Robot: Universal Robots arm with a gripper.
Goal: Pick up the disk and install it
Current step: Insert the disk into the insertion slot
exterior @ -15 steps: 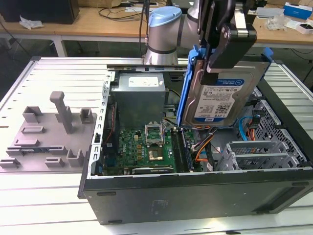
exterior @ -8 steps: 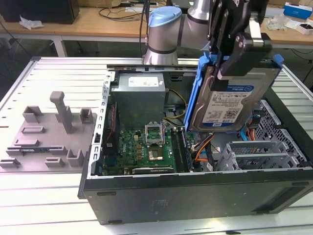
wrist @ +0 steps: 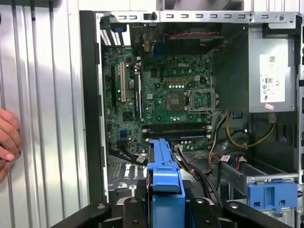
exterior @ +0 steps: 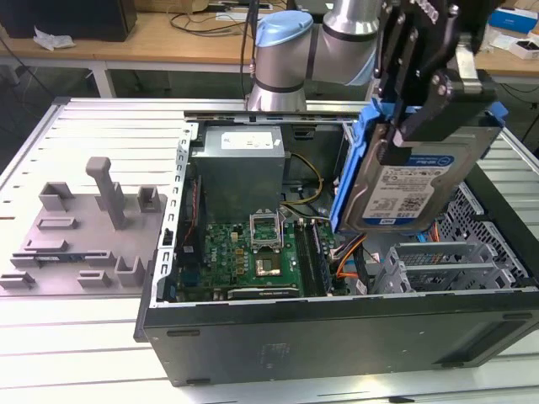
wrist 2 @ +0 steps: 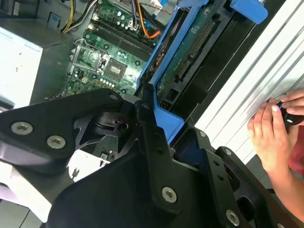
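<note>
Your claw (exterior: 414, 118) clamped tight on one disk (exterior: 410, 189), tilted over one open case (exterior: 337, 332); disk edges touch nothing. Two hands (wrist 2: 273, 128) outside case wall.

The arm (exterior: 290, 50) comes in from the far side of the exterior view. Its silver and pale-blue elbow joint stands upright, and the next link runs off toward the exterior view's right. From the wrist, the black gripper (exterior: 414, 114) points downward with a slight tilt. Its jaws are clamped on the upper end of the disk (exterior: 404, 181), which hangs on edge beneath them. In both wrist views the black fingers (wrist: 134, 207) press against either side of the disk's blue frame.
</note>
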